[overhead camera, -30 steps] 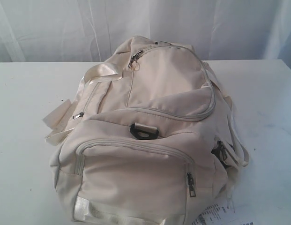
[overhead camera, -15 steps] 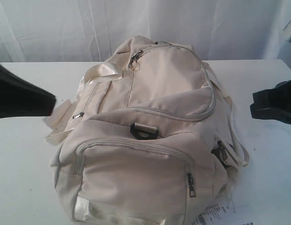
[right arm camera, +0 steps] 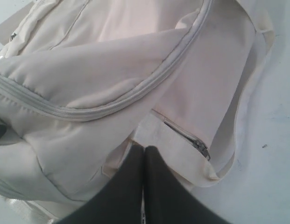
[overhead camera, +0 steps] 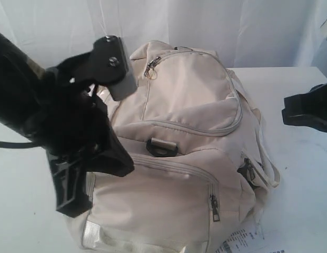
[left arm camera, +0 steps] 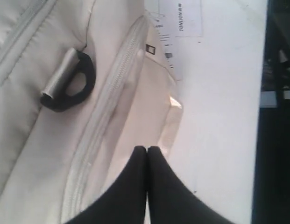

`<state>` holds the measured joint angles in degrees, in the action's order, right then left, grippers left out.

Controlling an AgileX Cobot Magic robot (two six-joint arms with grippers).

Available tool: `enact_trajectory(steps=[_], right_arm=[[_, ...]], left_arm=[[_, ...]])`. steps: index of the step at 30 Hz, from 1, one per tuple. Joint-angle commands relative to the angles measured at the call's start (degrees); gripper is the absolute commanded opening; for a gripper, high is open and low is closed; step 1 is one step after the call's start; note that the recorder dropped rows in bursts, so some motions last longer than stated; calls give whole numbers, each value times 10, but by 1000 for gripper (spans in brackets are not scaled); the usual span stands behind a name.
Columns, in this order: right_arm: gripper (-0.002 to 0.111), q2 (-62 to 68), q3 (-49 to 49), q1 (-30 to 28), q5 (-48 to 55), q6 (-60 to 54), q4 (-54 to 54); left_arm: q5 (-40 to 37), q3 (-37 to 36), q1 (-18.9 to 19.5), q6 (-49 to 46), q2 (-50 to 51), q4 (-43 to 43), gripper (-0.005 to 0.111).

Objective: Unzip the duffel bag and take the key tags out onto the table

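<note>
In the middle of the table (overhead camera: 305,179) the duffel bag (overhead camera: 174,158) lies zipped shut along every zipper I can see, and no key tags show anywhere, so I judge they are inside it. My first worry is picking the wrong zipper: there is the main zipper pull (overhead camera: 151,66) at the far end of the top flap, the front pocket pull (overhead camera: 214,206) near the camera, and the side pocket zipper (right arm camera: 189,137) just beyond my right claw. Opening a pocket that holds nothing would cost me time. The pulls are small and the cloth is soft, so a tab could slip from my fingertips, or the fabric could bunch ahead of the slider and jam it. If I tug with one arm and do not brace with the other, the whole bag may slide on the smooth top instead of opening. My left claw (left arm camera: 147,150) hangs over the front pocket seam near the black clip (left arm camera: 67,84), tips pressed together and holding nothing; my right claw (right arm camera: 144,150) is closed and empty too, above the loose strap (right arm camera: 238,140), which could snag me. My left arm also hides much of the bag from the exterior view.
</note>
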<state>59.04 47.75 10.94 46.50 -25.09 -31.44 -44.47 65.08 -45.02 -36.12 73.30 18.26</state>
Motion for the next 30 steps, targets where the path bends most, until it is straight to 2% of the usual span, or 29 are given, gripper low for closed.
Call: enact_trajectory(steps=[1, 5, 7, 9, 12, 15, 17, 19, 21, 25, 30], right_arm=[[0, 0, 2, -1, -3, -7, -10], [0, 0, 2, -1, -3, -7, -25], [0, 0, 2, -1, -3, -9, -35], [0, 0, 2, -1, 1, -22, -47], [0, 0, 2, -1, 12, -36, -59], [0, 0, 2, -1, 14, -48, -60], [0, 0, 2, -1, 11, -48, -60], [0, 0, 2, -1, 11, -48, -60], [0, 0, 2, -1, 11, -48, -60], [0, 0, 2, -1, 11, -48, -60], [0, 0, 2, -1, 13, -48, -60]], left_arm=[[62, 6, -26, -3, 26, -47, 27], [91, 6, -26, -47, 56, -47, 59], [95, 6, -26, -93, 71, -44, 65], [104, 6, -26, -113, 88, -42, 65], [124, 6, -26, -113, 116, -42, 56], [119, 6, -26, -105, 136, -42, 34], [102, 6, -26, -88, 142, -43, 14], [76, 6, -26, -65, 141, -72, 0], [41, 6, -26, -30, 140, -119, 0], [-76, 6, -26, 53, 140, -258, 0], [-205, 6, -22, 92, 140, -391, 0]])
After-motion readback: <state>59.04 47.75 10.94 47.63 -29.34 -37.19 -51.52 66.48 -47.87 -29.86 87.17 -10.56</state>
